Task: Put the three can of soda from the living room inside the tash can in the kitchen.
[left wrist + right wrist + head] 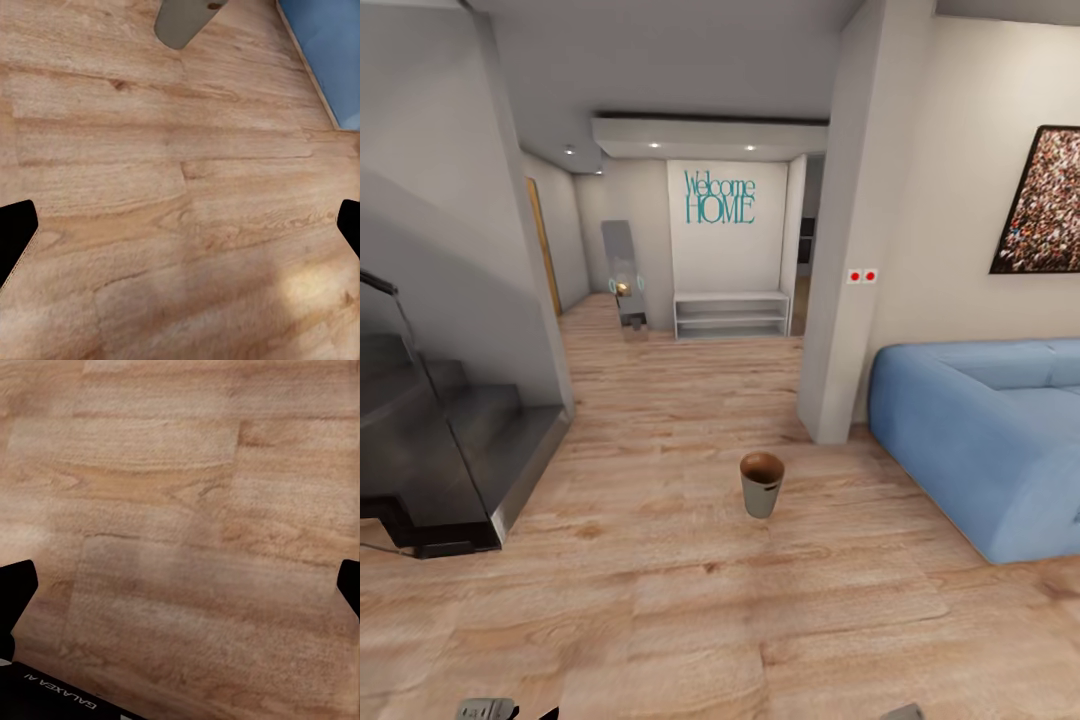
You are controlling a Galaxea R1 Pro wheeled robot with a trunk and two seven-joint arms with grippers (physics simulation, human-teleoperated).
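On the pale, grained wood floor [660,590], the tash can [761,485] is seen upright (tapered, grey outside, glossy brown inside) near the blue sofa [980,440]. Both the left gripper [180,229] and right gripper [180,589] are held wide open, their dark fingertips cut off.

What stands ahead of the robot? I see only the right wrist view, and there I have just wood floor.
Observer: A small grey bin stands upright on the floor, ahead in the head view.
Operator: Is something inside it?
Observer: The part of its brown inside that shows looks empty.
Operator: What is near it?
Observer: A blue sofa to its right, apart from it; stairs on the left.
Operator: Does the left gripper hold anything?
Observer: No, the left gripper is open, with only floor between its fingertips.
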